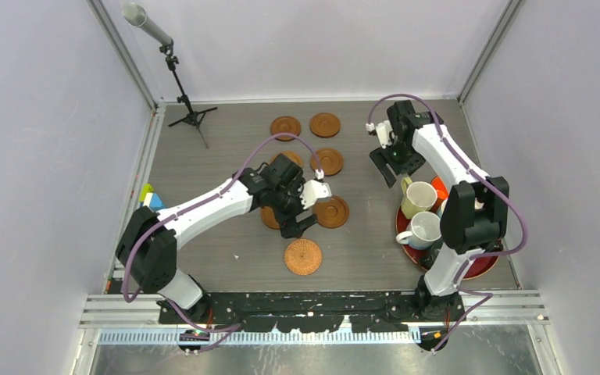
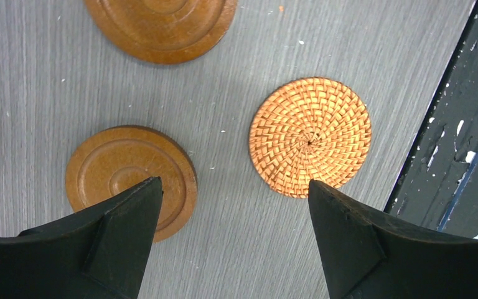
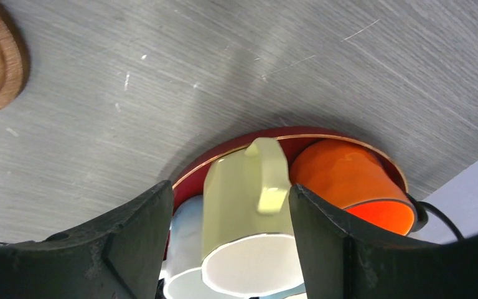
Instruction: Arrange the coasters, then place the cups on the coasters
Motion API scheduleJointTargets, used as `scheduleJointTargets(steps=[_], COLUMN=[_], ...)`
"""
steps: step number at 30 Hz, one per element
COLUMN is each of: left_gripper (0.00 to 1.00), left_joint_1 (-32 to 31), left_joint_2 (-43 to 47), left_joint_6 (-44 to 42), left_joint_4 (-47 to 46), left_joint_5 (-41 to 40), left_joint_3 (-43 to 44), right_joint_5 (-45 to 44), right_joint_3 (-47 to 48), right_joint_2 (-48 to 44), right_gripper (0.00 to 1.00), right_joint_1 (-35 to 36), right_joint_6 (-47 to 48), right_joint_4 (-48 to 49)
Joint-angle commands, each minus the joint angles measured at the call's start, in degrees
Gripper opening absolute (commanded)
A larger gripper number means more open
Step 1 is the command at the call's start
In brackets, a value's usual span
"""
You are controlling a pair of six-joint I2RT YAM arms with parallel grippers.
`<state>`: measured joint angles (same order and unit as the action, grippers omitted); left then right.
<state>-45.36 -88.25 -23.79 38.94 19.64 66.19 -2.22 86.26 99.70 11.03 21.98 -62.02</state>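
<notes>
Several brown wooden coasters (image 1: 325, 124) lie spread over the middle of the table, with one woven orange coaster (image 1: 302, 256) nearest the arms. My left gripper (image 1: 301, 225) hangs open and empty over the table between a wooden coaster (image 2: 132, 177) and the woven coaster (image 2: 310, 137). The cups crowd a red tray (image 1: 478, 267) at the right: a pale yellow cup (image 1: 418, 197), a white cup (image 1: 422, 229) and an orange cup (image 1: 439, 187). My right gripper (image 1: 397, 166) is open just beyond the tray, holding nothing. Between its fingers in the right wrist view shows the pale yellow cup (image 3: 249, 205), handle up.
A microphone stand (image 1: 180, 86) stands at the back left corner. Small coloured blocks (image 1: 150, 197) sit by the left wall. The dark table edge (image 2: 454, 156) runs close beside the woven coaster. My right arm's base hides part of the tray.
</notes>
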Motion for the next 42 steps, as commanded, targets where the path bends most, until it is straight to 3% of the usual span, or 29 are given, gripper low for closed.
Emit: scheduleJointTargets(steps=[1,7,14,28,35,42], left_gripper=[0.89,0.89,0.88,0.85,0.85,0.84], left_joint_1=[1.38,3.08,4.29,4.41,3.78,0.94], left_joint_2=[2.54,2.36,1.35,-3.27,-4.94,-8.57], left_joint_6=[1.85,2.21,2.48,7.73,10.76,17.97], left_joint_4=[-1.98,-2.63,-2.95,-5.67,-9.49,-18.48], left_joint_5=[2.92,4.03,5.03,8.83,9.21,5.08], left_joint_3=[-0.45,-0.52,0.54,6.05,8.42,10.83], right_joint_5=[-3.34,-0.64,6.23,12.16,15.73,11.47], right_joint_3=[4.33,5.55,4.96,-2.04,0.79,-0.24], right_joint_2=[2.52,5.63,5.15,-4.07,-12.69,-24.06], right_gripper=[0.72,0.67,0.50,0.54,0.69,0.69], right_joint_1=[-0.64,-0.69,-0.71,-0.44,-0.99,-9.77], right_joint_6=[2.63,6.10,12.87,25.55,14.86,1.69], right_joint_4=[0.52,-2.79,-8.09,-14.87,-10.33,-6.10])
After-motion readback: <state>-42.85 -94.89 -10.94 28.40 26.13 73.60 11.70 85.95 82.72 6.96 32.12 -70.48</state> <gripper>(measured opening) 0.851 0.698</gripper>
